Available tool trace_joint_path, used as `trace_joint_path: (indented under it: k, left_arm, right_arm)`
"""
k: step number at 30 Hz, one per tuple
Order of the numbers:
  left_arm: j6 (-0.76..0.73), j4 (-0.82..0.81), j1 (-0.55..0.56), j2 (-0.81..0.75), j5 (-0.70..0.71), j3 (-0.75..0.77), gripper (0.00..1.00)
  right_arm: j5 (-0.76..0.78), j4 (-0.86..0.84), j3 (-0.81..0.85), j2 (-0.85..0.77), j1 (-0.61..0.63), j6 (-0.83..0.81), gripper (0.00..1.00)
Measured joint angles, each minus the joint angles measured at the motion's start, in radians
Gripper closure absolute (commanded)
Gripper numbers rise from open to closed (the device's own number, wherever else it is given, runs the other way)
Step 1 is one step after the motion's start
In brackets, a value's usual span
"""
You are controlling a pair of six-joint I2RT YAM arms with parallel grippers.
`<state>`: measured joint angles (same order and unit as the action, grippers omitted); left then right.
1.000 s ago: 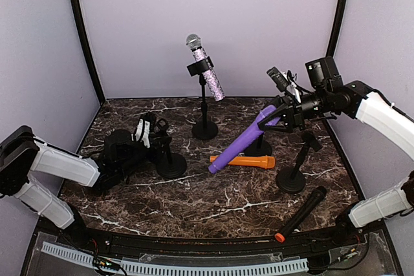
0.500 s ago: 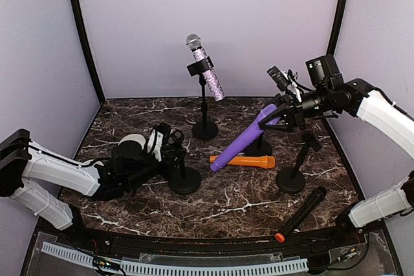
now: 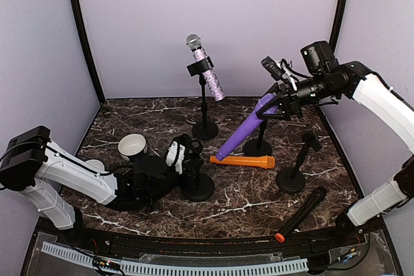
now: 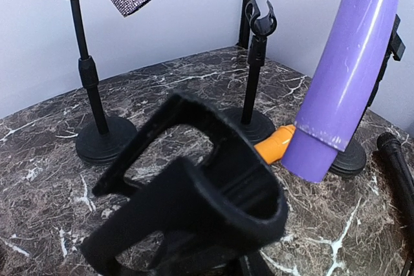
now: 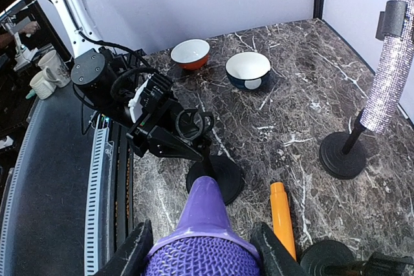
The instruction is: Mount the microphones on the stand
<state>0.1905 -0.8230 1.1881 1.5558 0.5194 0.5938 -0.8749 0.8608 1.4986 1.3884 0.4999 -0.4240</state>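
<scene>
Pinching purple microphone (image 3: 242, 130): right hand (image 3: 273, 106) | left hand (image 3: 183, 158) clamps stand (image 3: 199, 190), fingertips hidden

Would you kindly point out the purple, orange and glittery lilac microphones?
Purple microphone (image 3: 244, 129): top external view, middle of its body.
Orange microphone (image 3: 250, 161): top external view, middle of its handle.
Glittery lilac microphone (image 3: 214, 84): top external view, lower sparkly handle.

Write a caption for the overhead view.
The right gripper holds the purple microphone aloft while the left gripper grips a short stand; the glittery microphone sits clipped behind.
</scene>
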Motion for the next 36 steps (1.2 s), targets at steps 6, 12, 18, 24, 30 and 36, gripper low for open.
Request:
trace_joint_path:
  k: [6,12,18,24,30,36]
  left_arm:
    - [0.024,-0.017,0.016,0.022,0.047,0.013,0.70]
    - [0.062,-0.006,0.019,0.027,0.064,0.029,0.43]
    - [0.092,-0.014,0.021,0.018,0.066,0.011,0.39]
    - [0.124,-0.055,0.021,0.002,0.081,-0.056,0.41]
    - [0.125,-0.177,0.022,0.011,0.084,-0.072,0.49]
    - [0.110,-0.290,0.023,0.057,0.076,-0.071,0.56]
  right_arm:
    - [0.019,0.001,-0.001,-0.001,-0.002,-0.008,1.00]
    - [0.061,-0.001,-0.008,-0.003,-0.002,-0.002,1.00]
    - [0.109,0.076,0.131,0.074,-0.003,0.000,1.00]
    - [0.078,0.108,0.280,0.186,0.003,0.023,1.00]
    - [0.122,-0.010,0.210,0.143,0.087,0.085,1.00]
    - [0.191,-0.063,0.225,0.126,0.146,0.100,1.00]
